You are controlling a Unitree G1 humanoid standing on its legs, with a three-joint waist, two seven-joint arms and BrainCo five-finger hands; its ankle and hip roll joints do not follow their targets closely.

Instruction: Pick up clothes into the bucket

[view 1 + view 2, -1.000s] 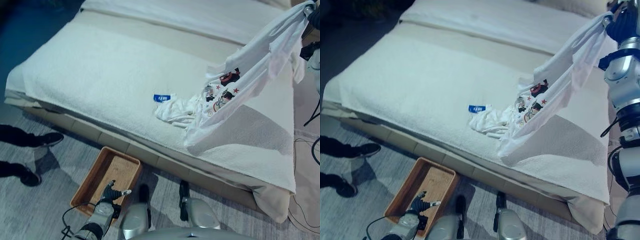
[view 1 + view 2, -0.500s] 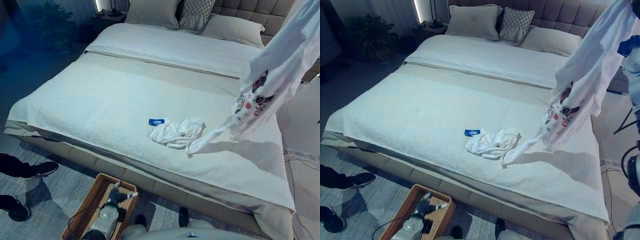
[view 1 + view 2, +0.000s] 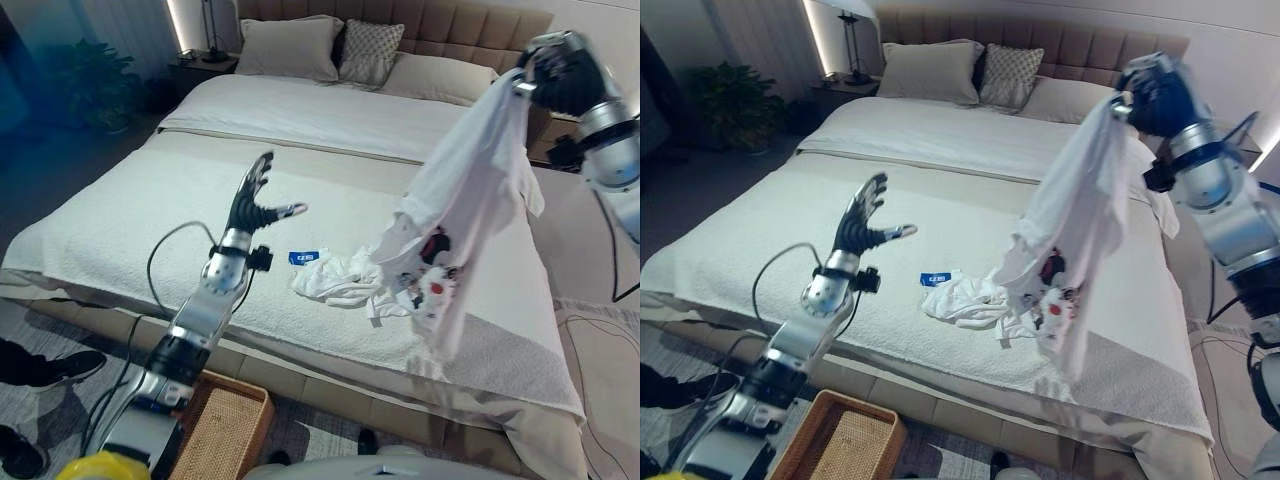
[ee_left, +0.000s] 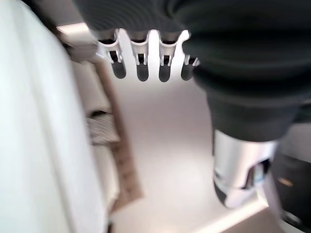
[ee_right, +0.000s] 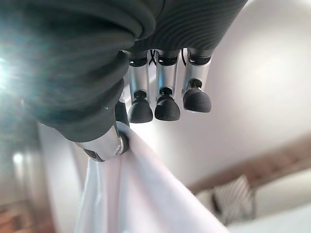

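Note:
My right hand is raised over the bed's right side, shut on the top of a white T-shirt with a red and black print. The shirt hangs from it, its lower end level with the bedspread. The right wrist view shows my thumb pinching the white cloth. A second white garment lies crumpled on the bed beside a blue tag. My left hand is held up over the bed's near left part, open and holding nothing. The woven basket stands on the floor at the bed's foot.
The wide bed with its white bedspread takes up the middle, with pillows at the padded headboard. A person's shoes are on the floor at the lower left. A plant and a lamp stand at the far left.
The camera has tilted up. My left hand rose from over the basket to above the bed, fingers spread. My right hand has lifted the shirt higher, off the bedspread.

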